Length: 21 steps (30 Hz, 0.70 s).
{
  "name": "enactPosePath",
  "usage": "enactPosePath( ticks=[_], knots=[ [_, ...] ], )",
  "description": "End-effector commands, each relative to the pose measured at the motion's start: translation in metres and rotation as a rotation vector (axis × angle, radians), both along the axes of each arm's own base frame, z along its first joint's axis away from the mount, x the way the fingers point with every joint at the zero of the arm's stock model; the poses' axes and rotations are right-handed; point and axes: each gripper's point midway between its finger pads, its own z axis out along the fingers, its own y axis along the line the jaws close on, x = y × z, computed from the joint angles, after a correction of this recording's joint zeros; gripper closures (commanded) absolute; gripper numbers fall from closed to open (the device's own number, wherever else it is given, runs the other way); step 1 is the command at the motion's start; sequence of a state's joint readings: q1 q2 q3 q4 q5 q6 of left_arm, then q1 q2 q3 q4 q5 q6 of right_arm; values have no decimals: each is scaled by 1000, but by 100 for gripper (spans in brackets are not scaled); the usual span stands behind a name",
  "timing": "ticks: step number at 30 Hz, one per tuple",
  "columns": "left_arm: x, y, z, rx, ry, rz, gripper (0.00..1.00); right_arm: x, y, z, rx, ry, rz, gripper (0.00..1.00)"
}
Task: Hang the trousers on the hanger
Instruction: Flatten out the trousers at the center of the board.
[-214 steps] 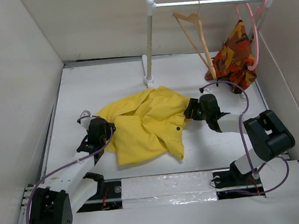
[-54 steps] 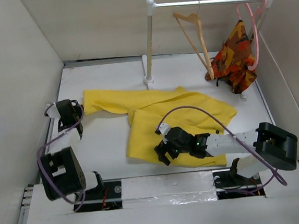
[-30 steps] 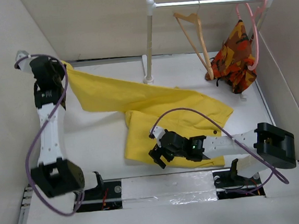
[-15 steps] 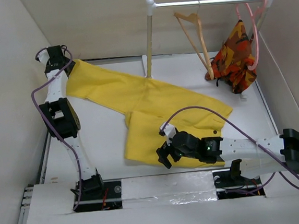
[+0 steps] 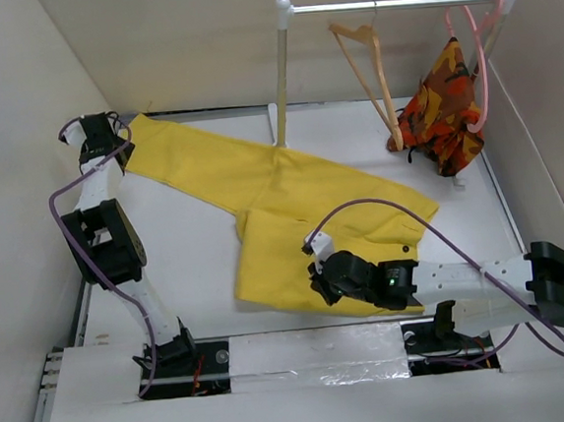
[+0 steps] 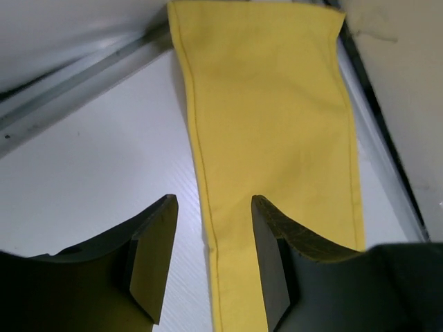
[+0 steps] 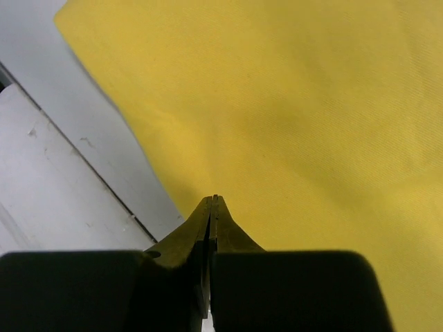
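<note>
Trousers (image 5: 291, 195) lie flat on the white table (image 5: 187, 259), one leg now pulled straight into the far-left corner. There the left gripper (image 6: 212, 202) has let go, fingers wide. The right gripper (image 7: 213, 200) is now pinched shut over the near hem. Spread out, they look ready for the hanger (image 5: 368, 65) on the far rail (image 5: 412, 2).

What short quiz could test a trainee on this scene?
1. True or false: the left gripper is open.
2. Fill in: over the trousers, the right gripper is ____ (open or shut).
3. Where is the hanger?
A. hanging on the rail
B. held in the left gripper
C. lying on the trousers

Key: 1 true; 2 shut; 3 A.
</note>
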<state>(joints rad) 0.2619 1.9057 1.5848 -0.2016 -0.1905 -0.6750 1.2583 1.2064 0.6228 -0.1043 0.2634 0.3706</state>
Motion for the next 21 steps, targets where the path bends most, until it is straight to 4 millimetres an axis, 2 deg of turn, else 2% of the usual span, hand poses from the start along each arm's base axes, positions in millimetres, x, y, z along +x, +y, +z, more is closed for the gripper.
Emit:
enactPosePath(
  ticks=[1,2,3,4,5,6,7,8,9,10,11,12,13,14,15,16,18,19,21],
  knots=[
    [-10,-19,-45,-86,59,-34,56,23,-19,17,39,-67,-178,100],
    [-3,-34,-38,-126,-10,-59,58,27,-27,16,49,-56,-235,93],
    [-17,-62,-41,-144,-20,-107,59,32,-37,18,58,-58,-274,88],
    [-21,-80,-39,-152,-44,-137,59,38,-46,17,59,-58,-311,85],
    [-19,-97,-25,-153,-115,-170,59,51,-58,18,75,-53,-382,80],
    [-40,-119,-26,-172,-134,-200,61,58,-66,18,86,-48,-423,76],
    [-46,-162,-25,-176,-154,-291,61,63,-76,20,104,-43,-456,71],
    [-51,-179,-21,-161,-184,-324,60,69,-84,23,122,-38,-494,62],
    [-69,-196,-31,-151,-157,-362,58,83,-99,24,133,-38,-562,57],
    [-82,-224,-37,-148,-139,-428,55,86,-109,30,166,-34,-588,47],
    [-89,-240,-38,-153,-160,-489,52,90,-117,34,183,-38,-615,41],
    [-112,-248,-56,-159,-129,-532,47,101,-135,36,196,-45,-684,34],
    [-124,-257,-62,-166,-121,-570,45,104,-146,37,208,-50,-723,27],
    [-136,-272,-65,-193,-123,-639,43,107,-159,43,241,-63,-772,16],
    [-155,-274,-74,-198,-105,-660,40,110,-171,44,250,-71,-812,14],
    [-165,-276,-76,-194,-100,-680,39,118,-192,45,255,-82,-889,12],
    [-183,-276,-74,-184,-114,-710,35,124,-214,49,279,-103,-970,8],
    [-188,-275,-74,-179,-110,-716,35,131,-234,49,279,-114,-1042,8],
    [-200,-275,-71,-173,-121,-748,36,137,-255,42,252,-105,-1115,9]
  ],
)
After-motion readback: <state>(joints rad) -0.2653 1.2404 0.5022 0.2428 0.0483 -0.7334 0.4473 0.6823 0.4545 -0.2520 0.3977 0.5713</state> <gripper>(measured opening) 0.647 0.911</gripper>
